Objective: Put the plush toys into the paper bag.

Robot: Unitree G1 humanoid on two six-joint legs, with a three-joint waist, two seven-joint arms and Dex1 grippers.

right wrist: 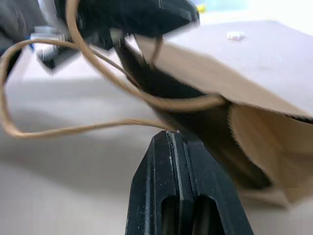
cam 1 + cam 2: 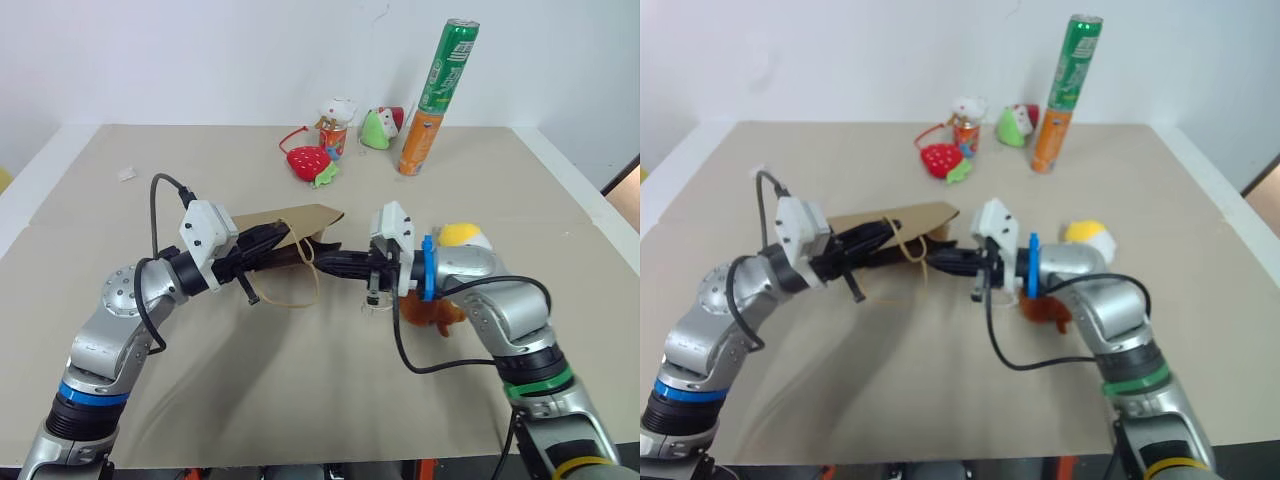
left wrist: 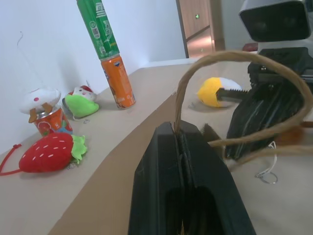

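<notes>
The brown paper bag [image 2: 305, 219] is held up on its side above mid-table, mouth toward my right arm. My left gripper [image 2: 288, 240] is shut on its rim, where a tan cord handle [image 3: 244, 58] loops out past the fingertips [image 3: 166, 134]. My right gripper [image 2: 327, 259] reaches in from the opposite side and is shut on the other cord handle [image 1: 73, 129] at the bag's mouth. The yellow-and-white egg toy [image 2: 463, 236] lies just beyond my right wrist. The brown fuzzy toy [image 2: 433, 313] lies under that wrist, partly hidden, with its key ring [image 2: 375, 305] on the table.
At the back of the table stand a strawberry plush [image 2: 310, 162], a can topped with a white plush [image 2: 335, 125], a green plush [image 2: 378, 128], and a green can stacked tilted on an orange can [image 2: 420, 140]. A small white scrap [image 2: 126, 174] lies far left.
</notes>
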